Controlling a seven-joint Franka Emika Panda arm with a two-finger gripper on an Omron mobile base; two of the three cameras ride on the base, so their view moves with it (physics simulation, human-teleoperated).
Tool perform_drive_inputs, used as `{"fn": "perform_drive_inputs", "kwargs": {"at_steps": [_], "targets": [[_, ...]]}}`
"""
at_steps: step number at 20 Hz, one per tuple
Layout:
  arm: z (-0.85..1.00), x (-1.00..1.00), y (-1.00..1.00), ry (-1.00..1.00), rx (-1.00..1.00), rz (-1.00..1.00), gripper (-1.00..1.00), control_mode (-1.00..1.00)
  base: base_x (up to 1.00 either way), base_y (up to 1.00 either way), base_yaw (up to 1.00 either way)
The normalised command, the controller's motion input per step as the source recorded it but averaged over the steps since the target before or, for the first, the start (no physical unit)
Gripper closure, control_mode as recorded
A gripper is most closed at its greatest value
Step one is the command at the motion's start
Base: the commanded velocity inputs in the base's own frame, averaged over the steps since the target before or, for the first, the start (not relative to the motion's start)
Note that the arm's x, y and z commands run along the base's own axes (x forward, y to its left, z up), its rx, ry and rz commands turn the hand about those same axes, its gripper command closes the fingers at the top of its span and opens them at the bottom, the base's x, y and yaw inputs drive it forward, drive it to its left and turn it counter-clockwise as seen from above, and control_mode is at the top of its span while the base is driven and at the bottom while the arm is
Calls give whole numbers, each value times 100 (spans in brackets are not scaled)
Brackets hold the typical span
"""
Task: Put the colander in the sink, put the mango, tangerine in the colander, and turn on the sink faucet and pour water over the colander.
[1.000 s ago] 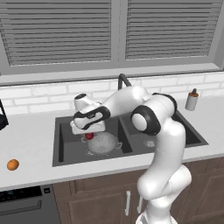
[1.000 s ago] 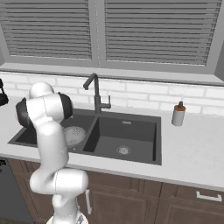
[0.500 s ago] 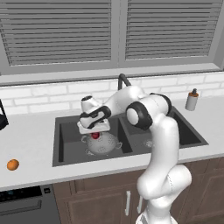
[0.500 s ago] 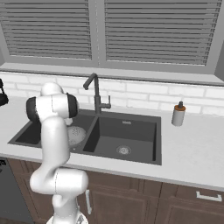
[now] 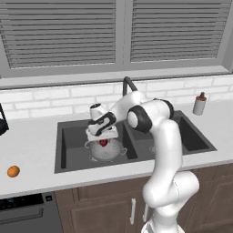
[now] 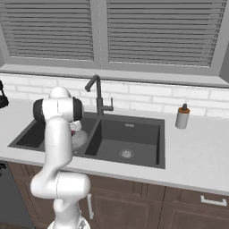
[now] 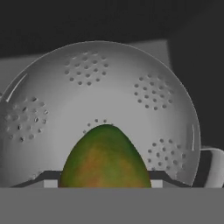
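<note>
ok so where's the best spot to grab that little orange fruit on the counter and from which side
Take the small round plain orange tangerine across its middle, coming straight down from above. It sits alone on the light countertop left of the dark charcoal sink, with nothing beside it, and a ball offers no better side. For now the claw hangs over the silvery perforated metal colander, closed on the dark red and green mango.

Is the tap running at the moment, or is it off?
Off. No stream falls from the sink faucet, and the colander in the sink, with the mango over it, looks dry.
</note>
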Motion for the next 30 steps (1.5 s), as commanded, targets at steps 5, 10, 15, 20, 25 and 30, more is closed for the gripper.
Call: {"fn": "perform_drive_inputs", "kwargs": {"at_steps": [5, 10, 15, 20, 25, 30], "targets": [[-41, 9, -13, 1, 0, 0, 100, -100, 0, 0, 0], [-36, 6, -9, 2, 0, 0, 100, -100, 0, 0, 0], [-29, 5, -3, 4, 0, 0, -100, -100, 0, 0, 0], [-27, 9, 0, 5, 0, 0, -100, -100, 0, 0, 0], [-21, 14, -1, 4, 0, 0, -100, -100, 0, 0, 0], [4, 7, 0, 0, 0, 0, -100, -100, 0, 0, 0]]}}
